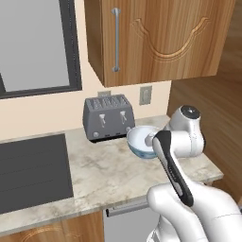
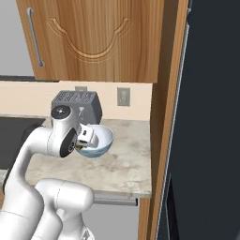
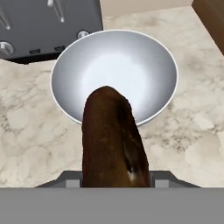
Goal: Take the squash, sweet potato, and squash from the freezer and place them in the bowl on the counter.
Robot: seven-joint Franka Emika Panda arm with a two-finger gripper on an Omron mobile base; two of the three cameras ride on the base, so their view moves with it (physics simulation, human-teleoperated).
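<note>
A long, dark brown, rough-skinned sweet potato [image 3: 111,138] is clamped in the two-finger gripper [image 3: 114,181], whose jaws are closed against its sides at the bottom of the hand view. The vegetable is held above the round pale blue-and-white bowl [image 3: 114,74], its far end reaching over the near rim. The bowl's white inside is seen bare, so nothing is judged to have been delivered yet. The bowl is set on the beige-grey marbled stone counter [image 1: 101,172], just in front of the dark grey four-slot toaster [image 1: 108,116] and below the brown wooden wall cupboard [image 1: 158,38]. The tall dark slate-grey freezer [image 2: 211,122] is seen at the right edge of the right base view, past a wooden side panel; its contents are not shown. The sweet potato is judged ready to be released into the bowl; both squashes are left to be fetched.
</note>
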